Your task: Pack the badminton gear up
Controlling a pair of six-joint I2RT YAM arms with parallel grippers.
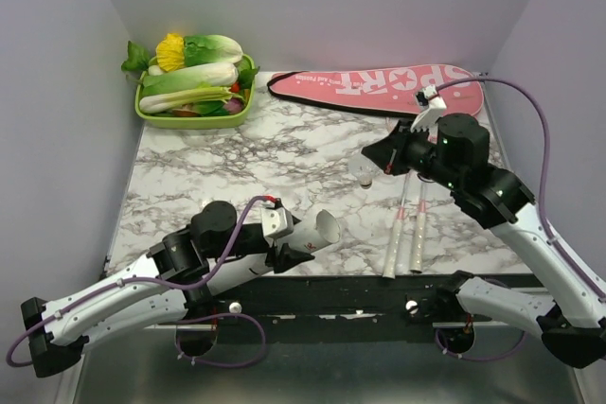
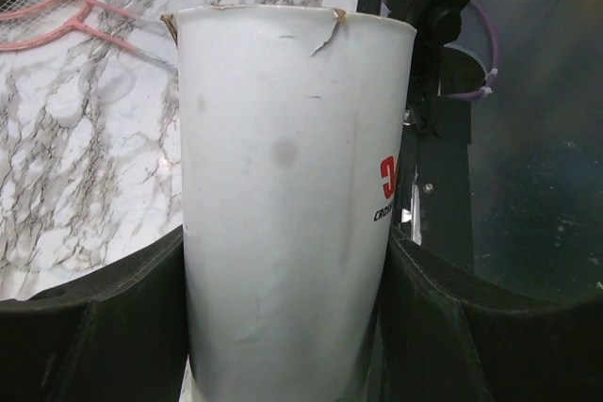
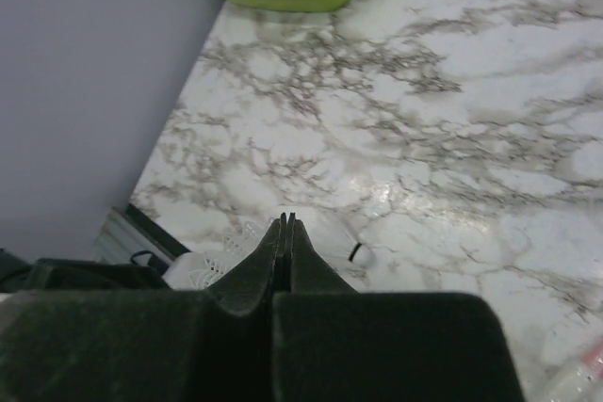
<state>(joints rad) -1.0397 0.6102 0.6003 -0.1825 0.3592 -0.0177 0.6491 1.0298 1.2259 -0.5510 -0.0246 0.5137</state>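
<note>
Near the bench (image 1: pixel 237 163) edge, left arm stretched low, left fingers (image 2: pixel 113 327) clamp the white tube (image 2: pixel 292 204); right fingers (image 3: pixel 270 265), pressed together, hold a shuttlecock (image 3: pixel 215 259).

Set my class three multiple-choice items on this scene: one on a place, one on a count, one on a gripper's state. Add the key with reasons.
1. Where does the green tray sit?
A. far left corner
B. near right edge
C. near middle

2. How many rackets are there?
A. one
B. two
C. four

3. What is the left gripper doing?
A. hanging open
B. shut on a racket
C. clamped on the white tube

Key: 1 A, the top view shows the tray against the far left walls. 2 B, two thin shafts lie side by side. 3 C, the wrist view shows a finger pressed to each side of the tube.
</note>
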